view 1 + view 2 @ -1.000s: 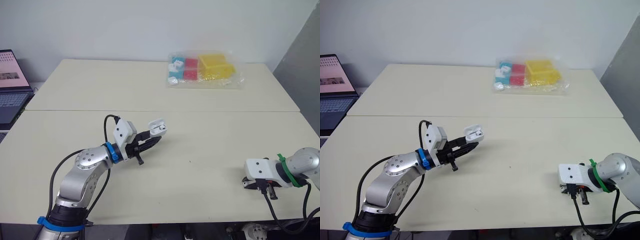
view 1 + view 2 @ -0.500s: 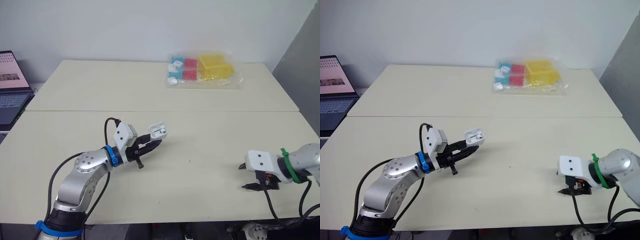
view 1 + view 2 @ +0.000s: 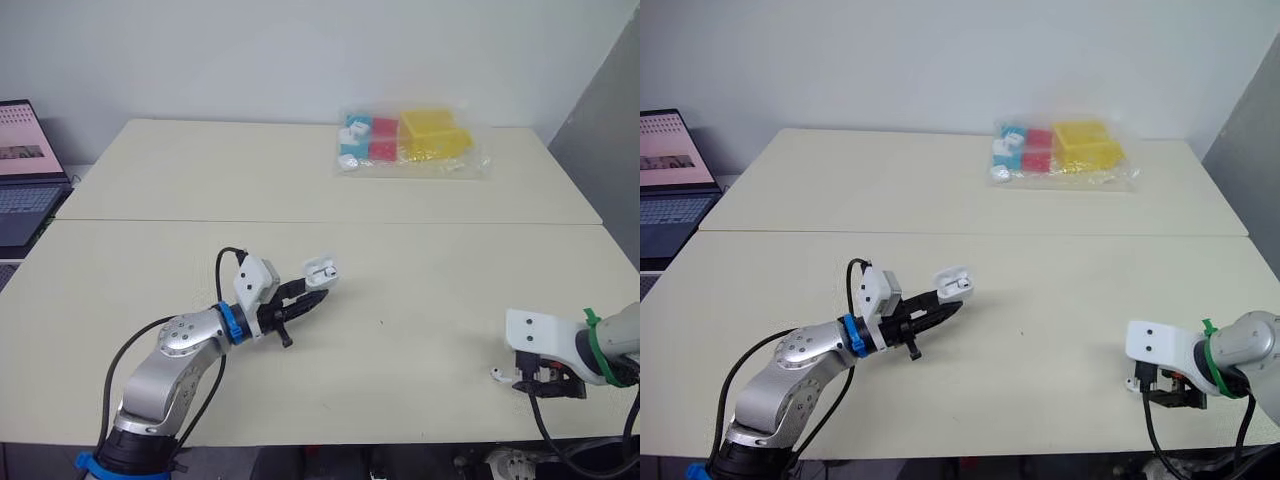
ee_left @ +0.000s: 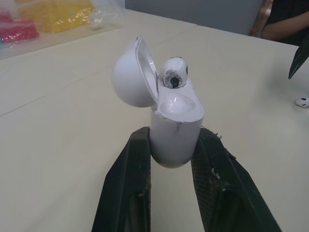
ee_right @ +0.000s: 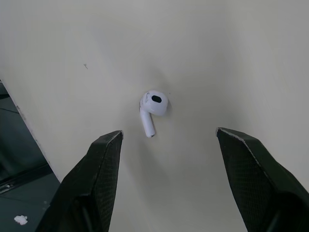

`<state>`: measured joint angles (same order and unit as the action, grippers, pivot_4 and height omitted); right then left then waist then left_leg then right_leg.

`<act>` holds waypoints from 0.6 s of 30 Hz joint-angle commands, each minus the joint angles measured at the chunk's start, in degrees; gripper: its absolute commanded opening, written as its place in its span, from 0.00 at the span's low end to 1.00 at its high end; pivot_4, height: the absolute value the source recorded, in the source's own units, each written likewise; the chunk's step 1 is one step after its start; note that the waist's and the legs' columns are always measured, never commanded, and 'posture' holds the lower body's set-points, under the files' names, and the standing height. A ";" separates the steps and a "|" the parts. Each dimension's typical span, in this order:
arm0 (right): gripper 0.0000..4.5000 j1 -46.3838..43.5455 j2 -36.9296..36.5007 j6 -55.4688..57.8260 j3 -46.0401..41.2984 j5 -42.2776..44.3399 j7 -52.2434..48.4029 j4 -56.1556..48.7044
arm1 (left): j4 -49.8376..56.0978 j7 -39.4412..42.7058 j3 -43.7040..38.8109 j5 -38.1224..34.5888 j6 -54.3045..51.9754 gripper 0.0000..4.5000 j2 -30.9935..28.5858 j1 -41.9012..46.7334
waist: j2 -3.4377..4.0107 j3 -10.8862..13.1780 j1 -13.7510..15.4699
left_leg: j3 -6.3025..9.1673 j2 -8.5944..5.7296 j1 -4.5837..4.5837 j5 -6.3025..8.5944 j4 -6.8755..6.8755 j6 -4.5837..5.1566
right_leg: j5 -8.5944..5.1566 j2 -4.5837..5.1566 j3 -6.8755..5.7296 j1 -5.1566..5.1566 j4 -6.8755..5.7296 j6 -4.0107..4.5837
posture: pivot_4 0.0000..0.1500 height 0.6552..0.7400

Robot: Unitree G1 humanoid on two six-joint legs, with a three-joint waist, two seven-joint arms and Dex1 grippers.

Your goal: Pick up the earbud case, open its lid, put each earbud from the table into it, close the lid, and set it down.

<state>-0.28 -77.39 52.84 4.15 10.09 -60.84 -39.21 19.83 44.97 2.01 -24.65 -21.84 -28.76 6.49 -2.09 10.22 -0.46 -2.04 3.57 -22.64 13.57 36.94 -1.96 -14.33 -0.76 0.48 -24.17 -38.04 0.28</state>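
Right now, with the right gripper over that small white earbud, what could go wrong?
The small white earbud lies near the beige table's edge; the open right gripper closing off-centre could flick it off. The left gripper pinches the open white earbud case low on its rounded body, so pressing an earbud in might twist it.

Setting: lab or office | bare pale tables [image 3: 300, 180] | open laptop [image 3: 25, 170] at left edge | plain wall [image 3: 250, 50]
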 commanded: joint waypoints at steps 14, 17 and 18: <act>0.71 -4.75 4.67 2.40 10.76 -2.35 4.97 0.91 | 3.26 -1.03 -0.65 -0.40 0.68 0.18 -0.13 -0.50 | -0.04 -0.03 0.11 | 0.00 -0.01 -0.01 0.00 0.02 0.00 | 0.00 -0.06 -0.03 0.01 -0.01 0.00 | 1.00 1.00; 0.71 -4.56 4.65 2.44 10.86 -2.78 5.11 1.31 | 3.07 -0.98 -0.58 -0.30 0.79 0.18 -0.15 -0.41 | -0.09 -0.06 0.11 | 0.01 0.01 0.01 0.00 0.02 0.00 | 0.00 -0.06 -0.04 0.03 -0.01 0.00 | 1.00 1.00; 0.71 -4.59 4.68 2.54 10.85 -2.83 5.13 1.35 | 3.04 -0.97 -0.57 -0.29 0.80 0.18 -0.15 -0.40 | -0.09 -0.06 0.11 | 0.01 0.01 0.02 0.00 0.03 0.00 | 0.00 -0.06 -0.04 0.04 -0.01 0.00 | 1.00 1.00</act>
<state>-5.23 -72.92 55.03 14.50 7.96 -56.85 -38.36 20.49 44.29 1.97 -24.68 -21.90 -28.86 5.59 -2.19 10.16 -0.35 -2.03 3.57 -22.60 13.56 36.98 -1.96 -14.32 -0.82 0.44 -24.12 -38.06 0.28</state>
